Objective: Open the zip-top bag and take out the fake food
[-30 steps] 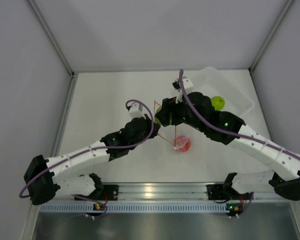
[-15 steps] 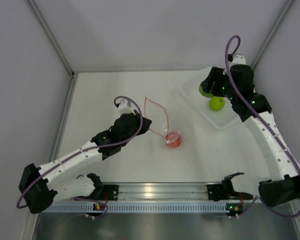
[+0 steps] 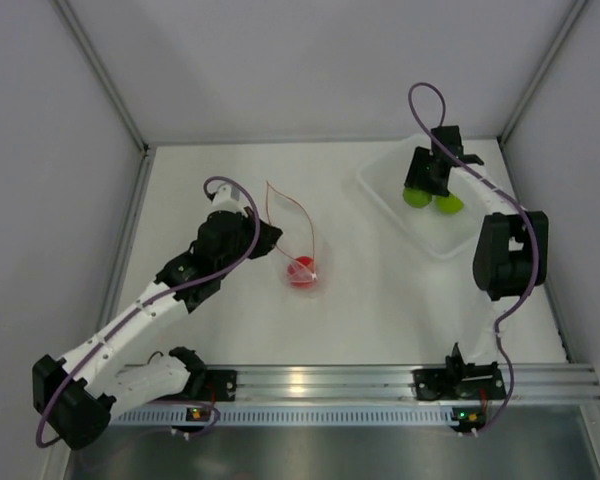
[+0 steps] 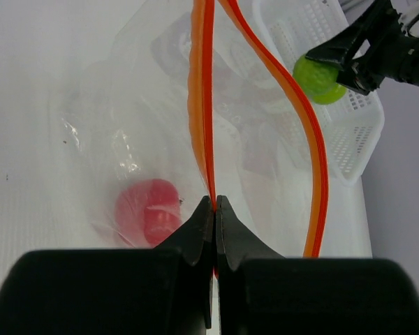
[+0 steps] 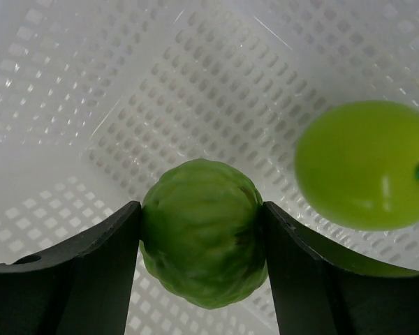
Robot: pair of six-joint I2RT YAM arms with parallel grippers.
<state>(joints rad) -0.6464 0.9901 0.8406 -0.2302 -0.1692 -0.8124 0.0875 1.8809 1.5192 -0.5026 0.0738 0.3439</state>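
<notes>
Now, set against the view a second earlier, we see that the right gripper (image 3: 418, 190) has left its place above the zip-top bag (image 3: 292, 240) and stands over the white perforated tub (image 3: 435, 238) at the far right. Its jaws clasp a ridged green fruit (image 5: 202, 241) over the tub floor. A smooth green fruit (image 5: 366, 164) lies in the tub just beside it.

The left gripper (image 4: 214, 202), its jaws pinched together on one side of the bag's orange zip strip (image 4: 202, 91), has drawn the bag leftward across the table (image 3: 210, 320). The strip's other side bows away, so the mouth gapes. The red fruit (image 4: 148, 213) has travelled with the bag and lies inside it at the near end, behind crinkled film. We note that the two arms now stand well apart.
</notes>
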